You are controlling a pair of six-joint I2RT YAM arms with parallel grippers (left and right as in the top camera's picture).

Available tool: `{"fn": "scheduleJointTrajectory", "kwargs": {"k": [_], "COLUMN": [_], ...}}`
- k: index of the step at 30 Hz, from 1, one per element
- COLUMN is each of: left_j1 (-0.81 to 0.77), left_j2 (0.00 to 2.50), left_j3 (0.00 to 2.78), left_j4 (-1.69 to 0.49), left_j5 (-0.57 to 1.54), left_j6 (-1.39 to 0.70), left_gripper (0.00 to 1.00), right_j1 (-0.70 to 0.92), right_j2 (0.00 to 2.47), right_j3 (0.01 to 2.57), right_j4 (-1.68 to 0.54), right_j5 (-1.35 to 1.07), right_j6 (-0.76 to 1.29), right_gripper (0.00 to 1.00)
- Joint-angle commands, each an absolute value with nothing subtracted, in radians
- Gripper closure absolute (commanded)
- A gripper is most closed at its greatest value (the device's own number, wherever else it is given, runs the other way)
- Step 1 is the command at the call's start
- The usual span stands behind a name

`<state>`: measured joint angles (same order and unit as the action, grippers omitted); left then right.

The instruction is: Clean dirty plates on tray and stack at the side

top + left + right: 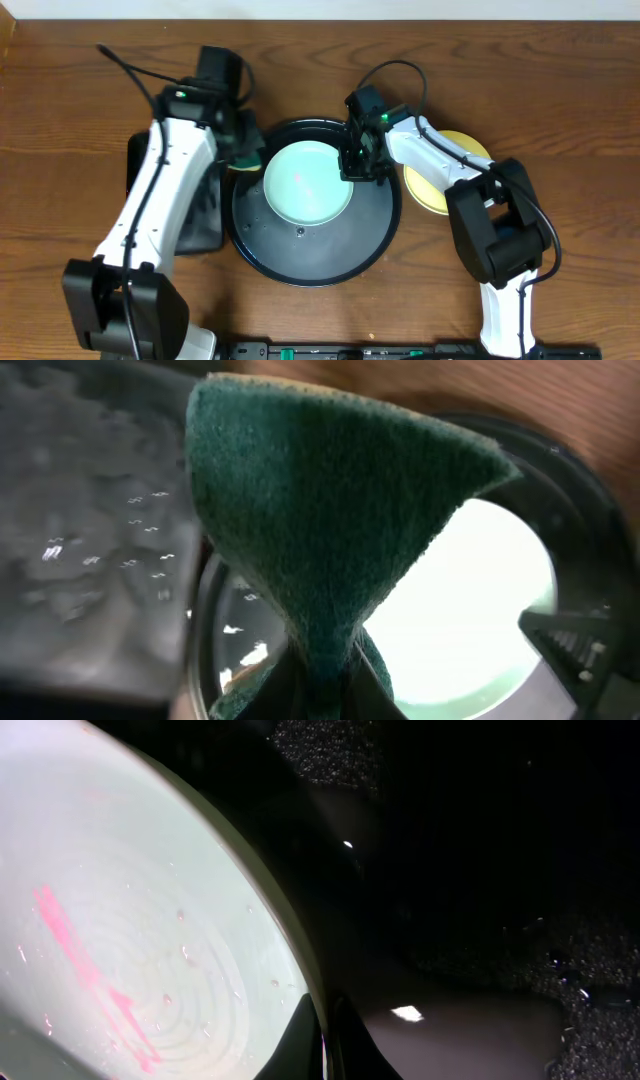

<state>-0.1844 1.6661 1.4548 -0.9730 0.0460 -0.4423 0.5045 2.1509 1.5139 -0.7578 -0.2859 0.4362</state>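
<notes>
A pale mint plate (306,182) with a pink smear lies in the round black tray (300,262). My right gripper (354,166) is shut on this plate's right rim; in the right wrist view the fingers (326,1045) pinch the rim of the plate (130,920), one inside, one outside. A pale yellow plate (432,190) lies on the table right of the tray, partly hidden by the right arm. My left gripper (243,152) is shut on a green sponge (330,510) and holds it over the tray's left rim, beside the mint plate (470,610). A third plate is not in view.
A smaller black rectangular tray (200,215) lies left of the round tray, mostly under the left arm; it also shows in the left wrist view (90,540). The wooden table (560,90) spreads all round.
</notes>
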Motion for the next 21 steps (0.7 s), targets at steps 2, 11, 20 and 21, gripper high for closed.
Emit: {"fn": "scheduleJointTrajectory", "kwargs": {"k": [2, 11, 20, 21], "left_j1": [-0.251, -0.391, -0.448, -0.448], "left_j2": [1.663, 1.764, 1.901, 1.91], "left_j3": [1.377, 1.259, 1.259, 1.259], "left_j4": [-0.912, -0.74, -0.725, -0.727], "left_j5": [0.046, 0.046, 0.046, 0.054], "left_j6": [-0.493, -0.464, -0.384, -0.365], "left_gripper": [0.93, 0.93, 0.92, 0.92], "right_j1": [0.516, 0.518, 0.518, 0.518], "right_j2": [2.199, 2.199, 2.199, 2.199], "right_j3": [1.469, 1.469, 1.469, 1.469], "right_j4": [-0.753, -0.751, -0.751, -0.751], "right_j5": [-0.259, -0.259, -0.258, -0.258], "right_j6": [0.459, 0.459, 0.455, 0.455], "right_gripper": [0.99, 0.99, 0.99, 0.99]}}
